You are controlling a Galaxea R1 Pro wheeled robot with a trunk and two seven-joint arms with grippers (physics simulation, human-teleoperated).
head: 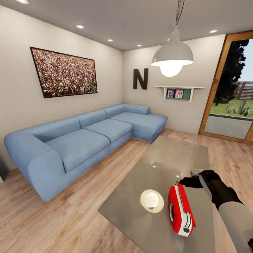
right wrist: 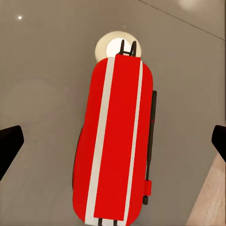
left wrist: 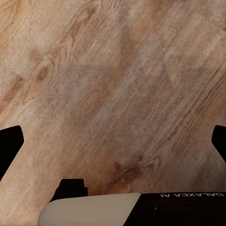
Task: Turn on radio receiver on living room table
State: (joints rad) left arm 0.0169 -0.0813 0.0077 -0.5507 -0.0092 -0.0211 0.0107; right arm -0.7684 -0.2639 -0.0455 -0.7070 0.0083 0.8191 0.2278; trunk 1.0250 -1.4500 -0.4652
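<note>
We hang our right gripper (right wrist: 113, 141), fingers spread wide, over the red radio (head: 180, 210) on the grey table (head: 154, 225), prob. to line up w/ its switch; left gripper (left wrist: 113, 141) spread over floor (left wrist: 113, 84).

**Right arm reaching, both hands spread**

The right arm enters the head view from 5 o'clock, its grey forearm running up to a black wrist, and the right hand (head: 191, 173) hangs above the table. Its fingers (right wrist: 10, 143) stand wide apart, gripping nothing. The left hand (left wrist: 113, 146) points downward, its fingers (left wrist: 9, 141) equally spread.
</note>
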